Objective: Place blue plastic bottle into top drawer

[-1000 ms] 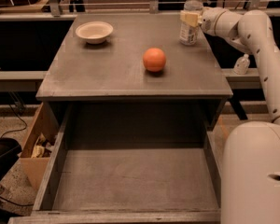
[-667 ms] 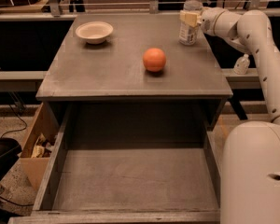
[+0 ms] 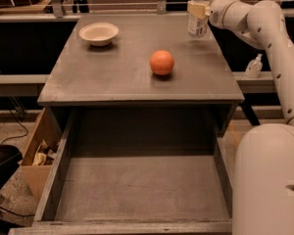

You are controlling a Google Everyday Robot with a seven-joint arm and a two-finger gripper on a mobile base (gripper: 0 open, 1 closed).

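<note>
The blue plastic bottle [image 3: 198, 23], clear with a pale label, is at the far right corner of the grey table [image 3: 112, 77], its cap at the top edge of the view. My gripper [image 3: 200, 9] reaches in from the right and is shut around the bottle's upper body. The bottle's base hangs a little above the tabletop. The top drawer [image 3: 142, 190] stands pulled open below the table's front edge, wide and shallow, with nothing in it.
An orange ball [image 3: 161, 62] sits mid-table, right of centre. A white bowl [image 3: 99, 33] sits at the far left. A tan box of clutter [image 3: 39, 155] stands left of the drawer. A tiny pump-top bottle [image 3: 254, 66] is on the ledge at right. My white body [image 3: 269, 180] fills the lower right.
The bottle has risen a little off the tabletop, held in the gripper. The ball, bowl and drawer have not moved.
</note>
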